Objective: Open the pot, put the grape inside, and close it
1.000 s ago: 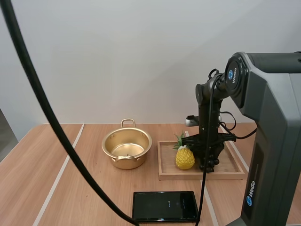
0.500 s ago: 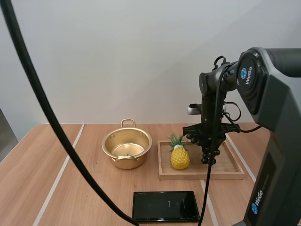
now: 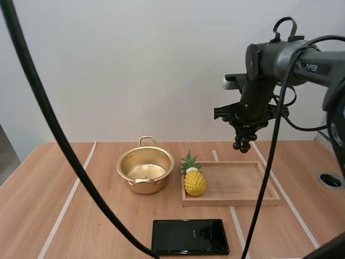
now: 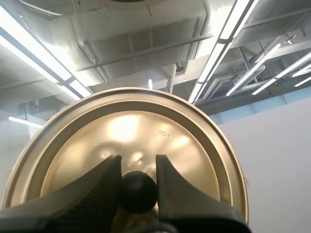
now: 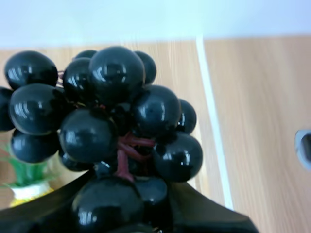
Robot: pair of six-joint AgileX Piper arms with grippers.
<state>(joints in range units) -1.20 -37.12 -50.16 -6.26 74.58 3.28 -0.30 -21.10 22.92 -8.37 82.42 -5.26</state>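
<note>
lid (image 4: 131, 126) off, knob (image 4: 138, 191) clamped in left fingers (image 4: 92, 191) | grapes (image 5: 112, 111) gripped in right fingers (image 5: 204, 216) | open pot (image 3: 145, 170) well below, aside | to do: 2 steps, drop-in, close

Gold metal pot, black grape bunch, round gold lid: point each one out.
Gold metal pot (image 3: 156, 186): high view, front outer wall.
Black grape bunch (image 3: 242, 142): high view, middle of the cluster.
Round gold lid (image 4: 131, 128): left wrist view, middle of its shiny face.

Lab-style test bench: wooden table (image 3: 43, 189), plain white wall (image 3: 135, 65), robot arm (image 3: 291, 56).
</note>
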